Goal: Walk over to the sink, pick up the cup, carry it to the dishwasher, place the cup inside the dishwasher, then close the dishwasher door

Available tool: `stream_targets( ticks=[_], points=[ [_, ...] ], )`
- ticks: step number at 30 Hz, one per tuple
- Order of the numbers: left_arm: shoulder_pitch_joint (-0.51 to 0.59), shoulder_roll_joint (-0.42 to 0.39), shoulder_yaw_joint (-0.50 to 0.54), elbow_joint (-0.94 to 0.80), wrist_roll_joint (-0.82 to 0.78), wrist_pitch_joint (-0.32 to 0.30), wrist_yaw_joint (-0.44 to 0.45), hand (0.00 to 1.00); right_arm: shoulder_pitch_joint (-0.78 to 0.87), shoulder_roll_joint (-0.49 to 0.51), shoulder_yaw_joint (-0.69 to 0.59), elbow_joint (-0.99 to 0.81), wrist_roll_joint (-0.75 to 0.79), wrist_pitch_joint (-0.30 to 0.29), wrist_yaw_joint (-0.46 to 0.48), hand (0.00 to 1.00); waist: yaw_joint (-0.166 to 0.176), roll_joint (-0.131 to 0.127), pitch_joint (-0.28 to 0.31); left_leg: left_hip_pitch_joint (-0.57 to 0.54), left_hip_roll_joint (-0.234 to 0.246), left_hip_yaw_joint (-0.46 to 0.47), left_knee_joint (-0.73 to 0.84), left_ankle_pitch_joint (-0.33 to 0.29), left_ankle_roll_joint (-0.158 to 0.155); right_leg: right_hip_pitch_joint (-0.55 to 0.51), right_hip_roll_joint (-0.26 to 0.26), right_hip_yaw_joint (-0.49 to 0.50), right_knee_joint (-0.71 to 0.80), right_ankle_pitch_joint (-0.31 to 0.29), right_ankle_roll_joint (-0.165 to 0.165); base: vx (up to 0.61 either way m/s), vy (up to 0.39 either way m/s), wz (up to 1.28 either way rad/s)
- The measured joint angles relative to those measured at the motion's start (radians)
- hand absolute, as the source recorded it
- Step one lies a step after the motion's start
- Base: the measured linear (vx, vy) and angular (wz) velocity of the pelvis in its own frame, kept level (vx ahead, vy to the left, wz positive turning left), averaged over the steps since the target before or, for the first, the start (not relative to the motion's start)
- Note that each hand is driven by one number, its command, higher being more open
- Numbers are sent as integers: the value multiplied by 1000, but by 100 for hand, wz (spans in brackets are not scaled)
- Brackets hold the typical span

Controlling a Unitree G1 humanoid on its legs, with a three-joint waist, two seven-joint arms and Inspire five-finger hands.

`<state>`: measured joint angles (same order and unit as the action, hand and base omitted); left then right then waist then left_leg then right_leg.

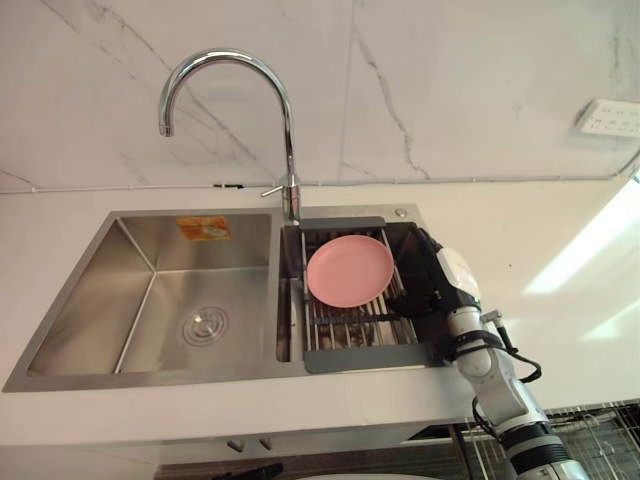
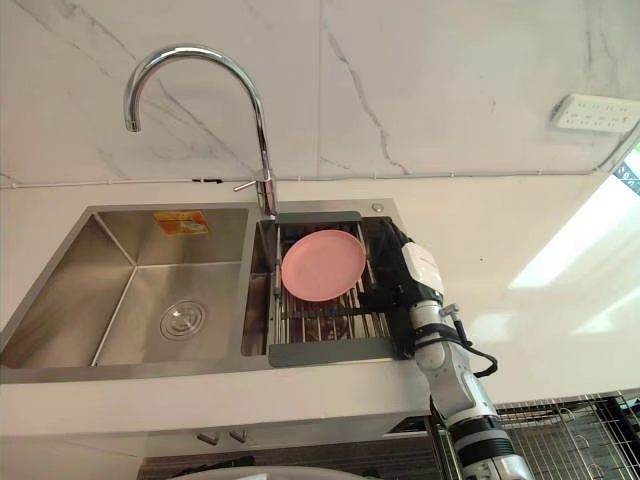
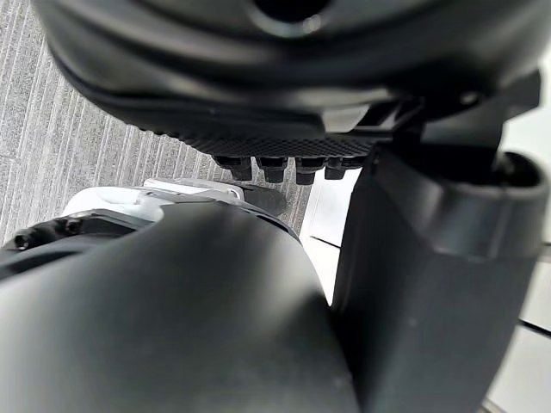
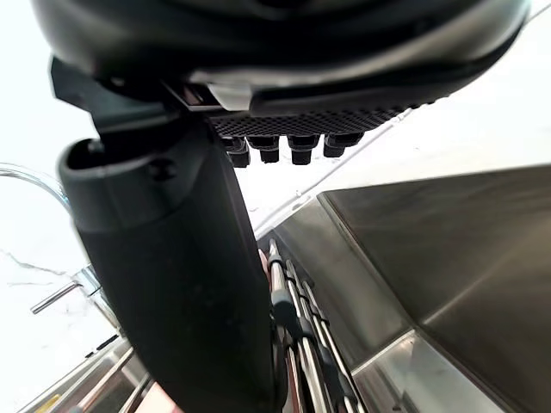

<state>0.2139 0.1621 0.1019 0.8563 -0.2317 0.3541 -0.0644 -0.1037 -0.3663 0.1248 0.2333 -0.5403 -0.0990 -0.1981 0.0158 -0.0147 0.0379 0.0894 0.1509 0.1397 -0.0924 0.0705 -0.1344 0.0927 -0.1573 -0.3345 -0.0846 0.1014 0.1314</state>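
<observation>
The walk to the sink (image 1: pixel 130 290) looks done; the right hand (image 1: pixel 435 285) sits at the rack (image 1: pixel 345 330), three o'clock of a pink plate (image 1: pixel 349 270), its grip and any cup beneath impossible to tell, so carrying, loading and door-closing remain.

A stainless-steel two-bowl sink (image 1: pixel 100 290) is set into a white counter (image 1: pixel 520 220), with a round drain (image 1: pixel 204 325) seen in the wide left bowl and a rack (image 1: pixel 345 328) laid over the right.
</observation>
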Motion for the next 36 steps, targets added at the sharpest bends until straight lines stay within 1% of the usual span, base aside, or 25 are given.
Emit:
stream_targets(
  ticks=[5,7,12,19,23,26,28,31,36],
  points=[
    [0,0,-1,1,0,-2,-2,100,-26,0,0,26,1,2,-30,100,3,4,2,-2,-1,-13,0,3,0,7,-1,-13,0,0,0,-22,-4,8],
    [0,-2,-1,1,0,-4,-4,100,-39,0,-1,36,1,17,-46,100,8,8,4,-3,-4,-22,0,7,1,11,-3,-23,0,0,0,-36,-5,11],
    [0,-4,-1,0,0,-4,-8,100,-46,0,-1,45,0,29,-59,100,16,11,3,-12,-9,-41,-1,13,4,15,-4,-41,0,0,0,-39,-6,12],
    [0,-6,-1,1,1,-21,-15,100,-87,0,7,136,-8,38,-52,100,27,12,3,-18,-11,-50,-1,16,5,16,-5,-51,0,0,0,-18,-2,3],
    [0,-7,-1,0,19,-27,-18,100,-113,0,41,166,-54,38,-31,100,28,13,4,-19,-13,-51,-1,16,5,16,-7,-53,0,0,1,0,0,0],
    [0,-7,-1,0,19,-29,-21,100,-139,-1,59,190,-90,36,-20,100,32,13,4,-20,-16,-52,-1,16,5,16,-10,-54,0,1,2,0,0,0],
    [-1,-8,-1,-1,19,-31,-24,100,-145,-1,64,202,-103,26,-20,100,42,13,4,-21,-18,-54,-1,16,5,16,-12,-57,0,1,2,0,0,0],
    [-1,-8,-1,-1,19,-33,-25,100,-161,-14,80,220,-125,10,-22,100,43,13,4,-22,-20,-57,-1,17,6,16,-14,-59,0,1,3,-9,-1,1],
    [-2,-8,-1,-2,19,-38,-28,100,-161,-26,81,228,-162,-14,-66,100,43,11,12,-25,-23,-62,-1,19,9,17,-16,-64,0,2,4,-11,-2,2]
  ],
)
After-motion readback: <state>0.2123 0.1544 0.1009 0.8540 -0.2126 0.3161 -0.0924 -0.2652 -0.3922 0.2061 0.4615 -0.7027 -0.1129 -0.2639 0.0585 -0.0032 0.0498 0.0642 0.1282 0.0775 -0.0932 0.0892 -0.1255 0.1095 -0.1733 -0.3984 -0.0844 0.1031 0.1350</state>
